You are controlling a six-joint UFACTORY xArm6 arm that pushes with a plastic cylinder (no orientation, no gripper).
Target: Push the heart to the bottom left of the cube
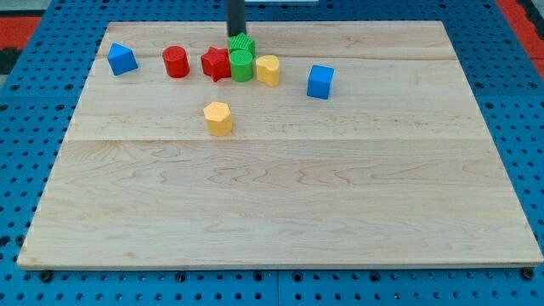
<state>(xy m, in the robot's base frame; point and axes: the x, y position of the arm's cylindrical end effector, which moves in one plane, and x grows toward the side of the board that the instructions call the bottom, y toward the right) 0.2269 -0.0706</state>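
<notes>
The yellow heart (268,70) lies near the board's top middle, touching or almost touching a green cylinder (241,65) on its left. The blue cube (320,82) sits to the right of the heart and slightly lower, with a gap between them. My tip (235,35) is at the top edge of the board, right against the upper left side of a green star (243,44). It is up and to the left of the heart, and the two green blocks lie between them.
A red star (217,64) touches the green cylinder's left side. A red cylinder (176,62) and a blue triangle (121,59) stand further left. A yellow hexagon (218,118) lies alone below the cluster. The wooden board (280,212) rests on a blue pegboard.
</notes>
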